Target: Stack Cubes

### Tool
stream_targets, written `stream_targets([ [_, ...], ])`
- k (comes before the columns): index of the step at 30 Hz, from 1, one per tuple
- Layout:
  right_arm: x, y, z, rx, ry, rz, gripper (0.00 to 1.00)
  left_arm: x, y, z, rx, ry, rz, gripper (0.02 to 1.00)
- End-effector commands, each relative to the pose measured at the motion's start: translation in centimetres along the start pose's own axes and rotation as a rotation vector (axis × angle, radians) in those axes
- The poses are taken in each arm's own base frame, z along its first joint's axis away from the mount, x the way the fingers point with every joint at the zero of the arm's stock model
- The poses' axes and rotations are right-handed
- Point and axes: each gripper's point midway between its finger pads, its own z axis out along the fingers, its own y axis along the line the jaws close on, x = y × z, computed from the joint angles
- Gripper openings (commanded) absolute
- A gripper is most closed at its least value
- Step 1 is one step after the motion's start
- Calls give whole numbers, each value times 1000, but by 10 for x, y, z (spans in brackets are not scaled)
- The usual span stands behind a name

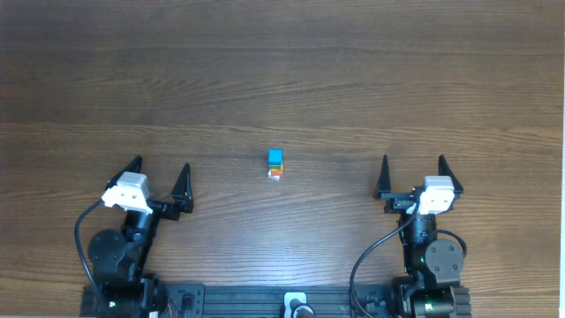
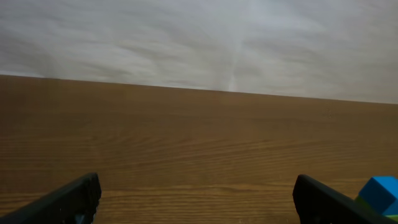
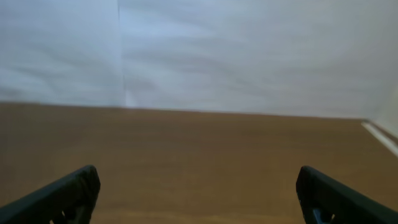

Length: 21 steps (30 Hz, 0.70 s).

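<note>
1. Brown wood-grain table (image 1: 282, 71) is seen from above, and a small stack of cubes (image 1: 276, 165) is found near its middle, between the two arms. A blue cube (image 1: 276, 156) is set on top. Orange and reddish colour is made out beneath it, though the lower cubes cannot be counted. The left gripper (image 1: 161, 164) and the right gripper (image 1: 414, 161) are held well apart from the stack, near their bases, each with its fingers spread wide and nothing between them. The stacking is judged to be done or nearly so.
2. From the left wrist, the left gripper (image 2: 196, 202) is shown spread over the table, with the blue cube (image 2: 380, 191) beyond the outer side of one finger. If this arm were swung toward the middle without being lifted, the stack could be struck by that finger and toppled.
3. From the right wrist, the right gripper (image 3: 198, 199) is shown spread over the wood, with a pale wall (image 3: 199, 56) beyond. A low approach from this side would carry the same risk, since a narrow stack is judged easily tipped by a light knock.
</note>
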Motion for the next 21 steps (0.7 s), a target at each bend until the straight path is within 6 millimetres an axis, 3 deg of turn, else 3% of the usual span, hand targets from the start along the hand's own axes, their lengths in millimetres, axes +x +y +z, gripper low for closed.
stream_targets([
  [1,12,6,-1,-34,40,9,993,1,0,0,0,-1,16,1000],
  [6,30,6,-2,-36,114,5,991,1,0,0,0,-1,15,1000],
  [21,31,7,-2,-37,116,5,991,1,0,0,0,-1,16,1000],
])
